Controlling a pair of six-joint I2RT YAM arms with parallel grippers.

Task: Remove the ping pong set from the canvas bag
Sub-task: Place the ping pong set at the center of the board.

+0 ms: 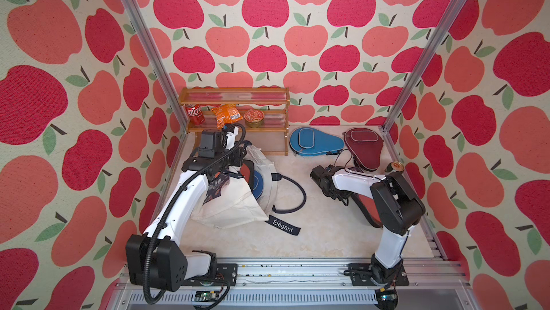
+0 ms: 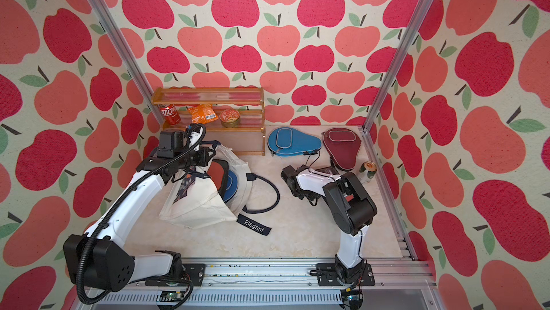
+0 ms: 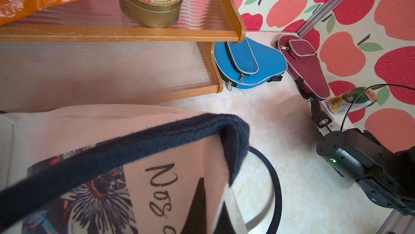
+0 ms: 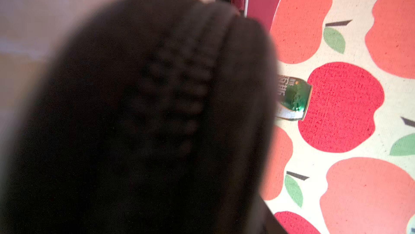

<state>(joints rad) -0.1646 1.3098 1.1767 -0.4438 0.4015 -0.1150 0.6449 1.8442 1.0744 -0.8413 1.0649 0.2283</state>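
The cream canvas bag [image 1: 229,207] lies at the left of the table, its mouth held up toward the right. My left gripper [image 1: 230,174] is shut on the bag's rim, beside the navy handle [image 3: 134,145]. A red paddle [image 1: 245,171] and a blue paddle [image 1: 259,185] show inside the mouth. My right gripper [image 1: 336,194] hangs low over the table to the right, apart from the bag. A red paddle with a black edge [image 1: 366,208] lies under that arm. A dark blurred surface [image 4: 157,109] fills the right wrist view and hides the jaws.
A blue paddle case [image 1: 315,141] and a maroon case [image 1: 363,144] lie at the back. The wooden shelf [image 1: 235,106] holds a red can, an orange snack bag and a gold tin. A green can [image 1: 394,167] stands by the right wall. A navy strap [image 1: 293,195] loops on the table.
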